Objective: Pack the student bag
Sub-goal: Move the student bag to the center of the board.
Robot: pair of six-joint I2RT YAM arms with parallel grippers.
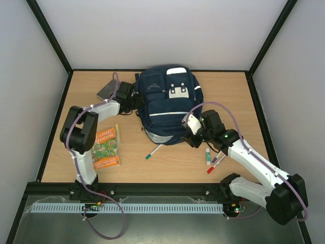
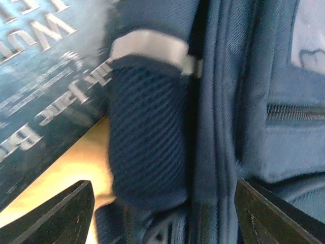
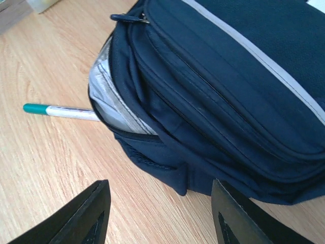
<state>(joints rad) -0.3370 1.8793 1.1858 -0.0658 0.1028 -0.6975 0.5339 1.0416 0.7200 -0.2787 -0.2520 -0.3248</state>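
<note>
Wood-grain table [image 1: 228, 96], woven navy student bag [image 1: 167, 101]

Navy student bag [image 1: 167, 104], lying flat, partly unzipped

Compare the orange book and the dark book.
The orange book lies near the left arm, clear of the student bag; the dark book sits farther back, beside it. Orange book's cover is bright, illustrated; dark book's is blue-grey with pale lettering. Both lie outside the bag.

Navy student bag [image 1: 162, 101], pale woodgrain worktop [image 1: 264, 101]
White stripes, grey-white patch; marker [image 3: 61, 111] white with green cap; book [image 1: 105, 147] orange.
</note>
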